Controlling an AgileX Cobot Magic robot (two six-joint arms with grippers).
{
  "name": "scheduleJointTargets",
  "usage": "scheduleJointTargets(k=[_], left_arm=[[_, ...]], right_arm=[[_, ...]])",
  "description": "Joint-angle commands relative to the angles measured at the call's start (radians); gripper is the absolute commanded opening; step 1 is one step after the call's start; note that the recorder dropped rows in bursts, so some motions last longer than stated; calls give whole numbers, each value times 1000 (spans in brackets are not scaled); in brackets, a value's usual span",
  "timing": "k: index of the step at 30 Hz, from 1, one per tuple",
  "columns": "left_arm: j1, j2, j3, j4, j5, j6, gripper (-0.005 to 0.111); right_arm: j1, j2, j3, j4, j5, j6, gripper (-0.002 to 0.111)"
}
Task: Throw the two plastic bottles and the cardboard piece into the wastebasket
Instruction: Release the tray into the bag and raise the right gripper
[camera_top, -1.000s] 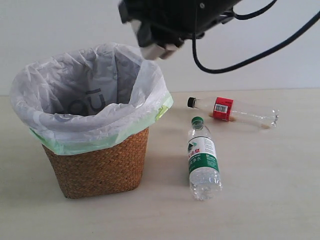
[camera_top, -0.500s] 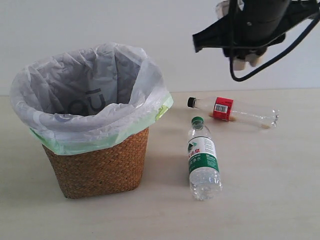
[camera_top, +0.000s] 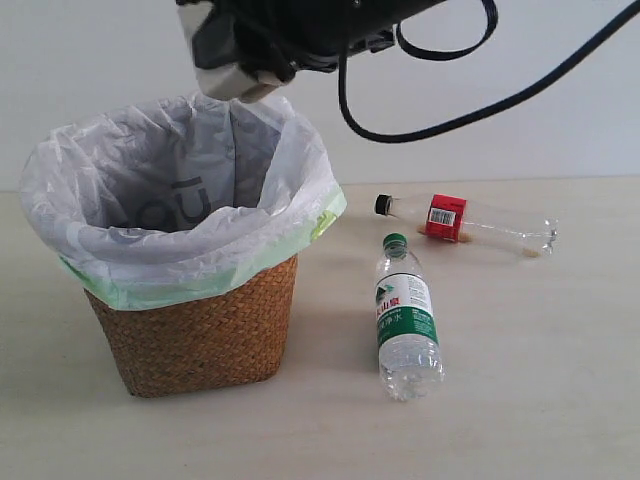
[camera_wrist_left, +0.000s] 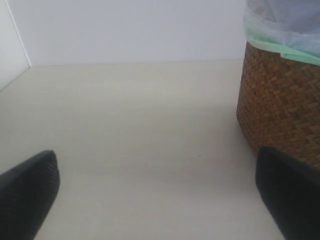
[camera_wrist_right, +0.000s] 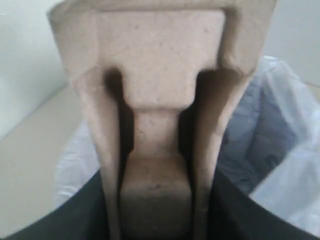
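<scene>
Nearest the front of the pale table (camera_top: 530, 410) lies the green-capped bottle (camera_top: 407, 325). It is on its side with its cap pointing away, just to the right of the wicker wastebasket (camera_top: 200, 335) and not touching it. The wastebasket stands upright, and its white and pale green plastic bag (camera_top: 110, 255) is folded out over the rim.

Seen from its own wrist camera, the left claw (camera_wrist_left: 155, 165) sits low over bare table with its two dark fingers (camera_wrist_left: 27, 192) spread wide. Nothing is between them, and the woven side of the wastebasket is just beside one of them.

Farther back on the table, the red-labelled bottle (camera_top: 468, 222) with the black cap also lies on its side. Its cap points toward the wastebasket, and it is near the green-capped bottle but apart from it.

Farthest and highest, the right claw (camera_top: 245, 55) reaches across from the right and hangs above the rear edge of the bag. It is pinched on the cardboard piece (camera_wrist_right: 157, 100), one dark finger pressing on each long side. The moulded tray stands on end with its hollow side facing the wrist camera. The open mouth of the bag shows behind and beneath it. Whether the piece touches the bag's rim cannot be told.
</scene>
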Motion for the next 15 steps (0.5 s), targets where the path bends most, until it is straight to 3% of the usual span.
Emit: scheduleJointTargets(k=[1, 3, 4, 6, 10, 15], left_arm=[[2, -3, -4, -2, -7, -9, 108], [2, -3, -4, -2, -7, -9, 108], [2, -3, -4, -2, -7, -9, 108], [2, -3, -4, -2, -7, -9, 108], [2, -3, -4, -2, -7, -9, 108], [2, -3, -4, -2, -7, -9, 108]], right_arm=[[-1, -8, -4, -759, 128, 544, 0], [-1, -8, -4, -1184, 363, 876, 0], [-1, -8, -4, -1344, 481, 946, 0], [-1, -8, -4, -1477, 651, 979, 0], [-1, -8, -4, -1347, 649, 964, 0], [-1, -8, -29, -838, 386, 727, 0]])
